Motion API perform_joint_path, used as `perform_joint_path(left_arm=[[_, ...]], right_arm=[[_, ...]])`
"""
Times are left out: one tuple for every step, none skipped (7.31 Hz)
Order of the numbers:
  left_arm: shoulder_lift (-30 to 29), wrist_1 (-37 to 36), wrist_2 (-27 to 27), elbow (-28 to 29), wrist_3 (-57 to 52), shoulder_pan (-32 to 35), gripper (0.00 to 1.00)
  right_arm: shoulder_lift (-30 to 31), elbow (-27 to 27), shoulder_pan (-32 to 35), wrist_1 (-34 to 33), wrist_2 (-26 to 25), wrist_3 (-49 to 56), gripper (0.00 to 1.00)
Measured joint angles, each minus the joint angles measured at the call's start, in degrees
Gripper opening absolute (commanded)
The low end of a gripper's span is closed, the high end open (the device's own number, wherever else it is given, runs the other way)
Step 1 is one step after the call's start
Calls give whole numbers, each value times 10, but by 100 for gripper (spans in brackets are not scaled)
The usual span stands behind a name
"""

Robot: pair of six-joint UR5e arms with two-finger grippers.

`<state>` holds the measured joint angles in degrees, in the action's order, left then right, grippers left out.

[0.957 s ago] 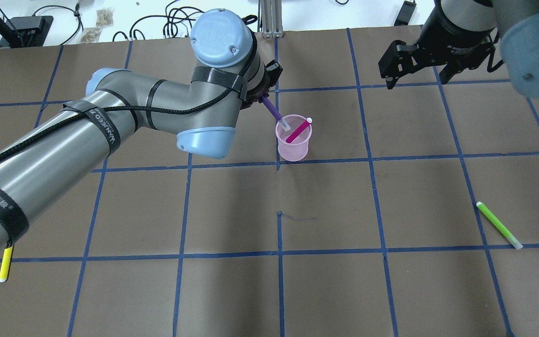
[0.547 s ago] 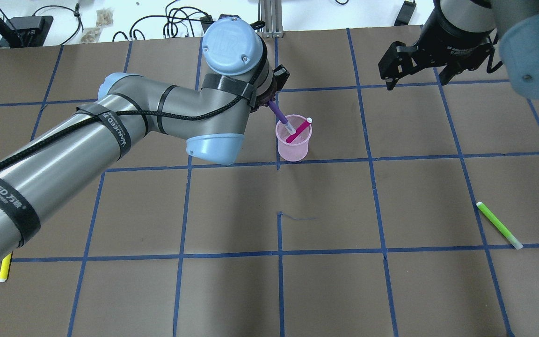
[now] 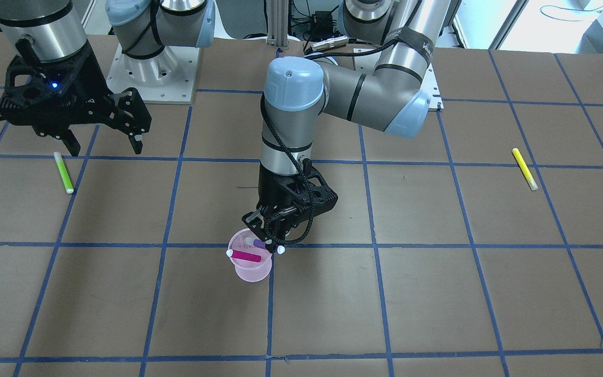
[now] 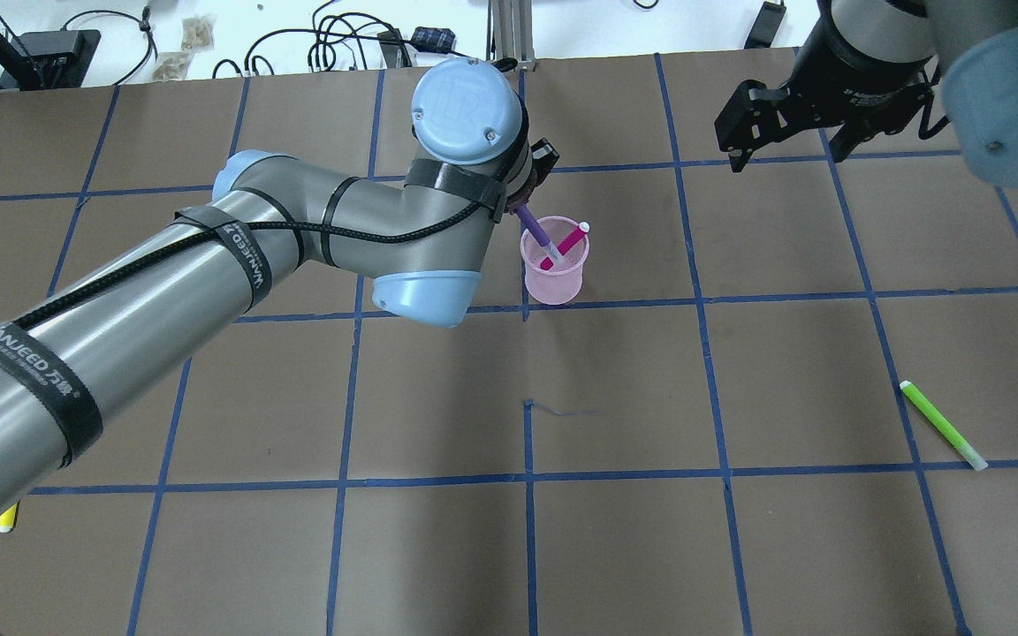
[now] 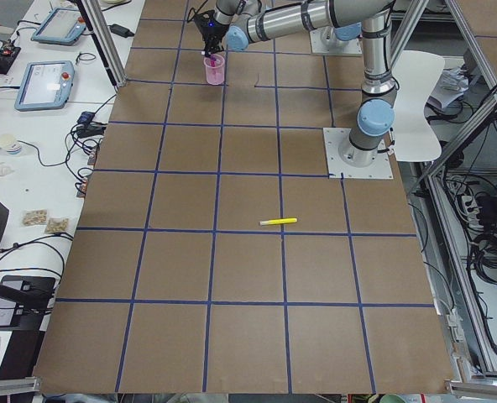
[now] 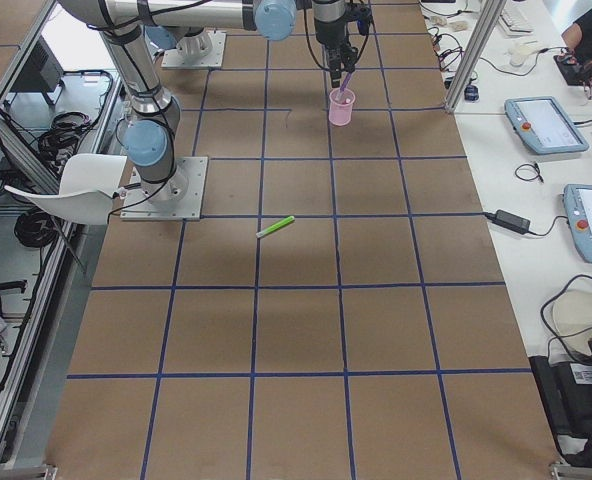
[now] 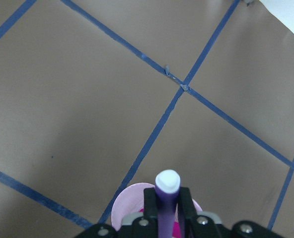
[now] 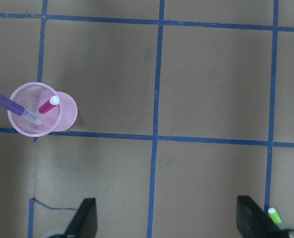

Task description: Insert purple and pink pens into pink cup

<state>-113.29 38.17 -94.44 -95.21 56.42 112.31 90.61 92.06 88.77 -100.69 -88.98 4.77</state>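
The pink mesh cup (image 4: 553, 276) stands upright on the brown table. The pink pen (image 4: 565, 246) leans inside it, white cap up. My left gripper (image 3: 268, 242) is shut on the purple pen (image 4: 533, 227) just above the cup's rim. The pen is tilted, with its lower end inside the cup. The left wrist view shows the fingers (image 7: 150, 199) clamped on the purple pen (image 7: 166, 197) over the cup (image 7: 129, 201). My right gripper (image 4: 785, 148) is open and empty, far to the cup's right. The right wrist view shows the cup (image 8: 67, 110) with both pens.
A green pen (image 4: 944, 425) lies on the table at the right, below my right gripper (image 3: 105, 146). A yellow pen (image 3: 524, 168) lies on the table far on my left side. Blue tape lines grid the table; cables lie beyond its far edge.
My left arm has shifted slightly right and down over the cup. The purple pen has gone from the rim to deeper inside the cup. The right arm has not moved.
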Motion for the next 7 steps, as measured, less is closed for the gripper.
perform_joint_path(left_arm=[[-3,0,-3,0,2,4,0],[-5,0,-7,0,3,7,0],[-7,0,-13,-1,3,8,33],[-9,0,-26,0,3,9,56],[-10,0,-41,0,3,9,79],[-10,0,-49,0,5,10,81],[-11,0,-51,0,6,10,84]], right_arm=[[0,0,0,1,0,0,100],[0,0,0,1,0,0,100],[0,0,0,1,0,0,100],[0,0,0,0,0,0,100],[0,-1,0,0,1,0,100],[0,-1,0,-1,1,-1,100],[0,-1,0,-1,1,-1,100]])
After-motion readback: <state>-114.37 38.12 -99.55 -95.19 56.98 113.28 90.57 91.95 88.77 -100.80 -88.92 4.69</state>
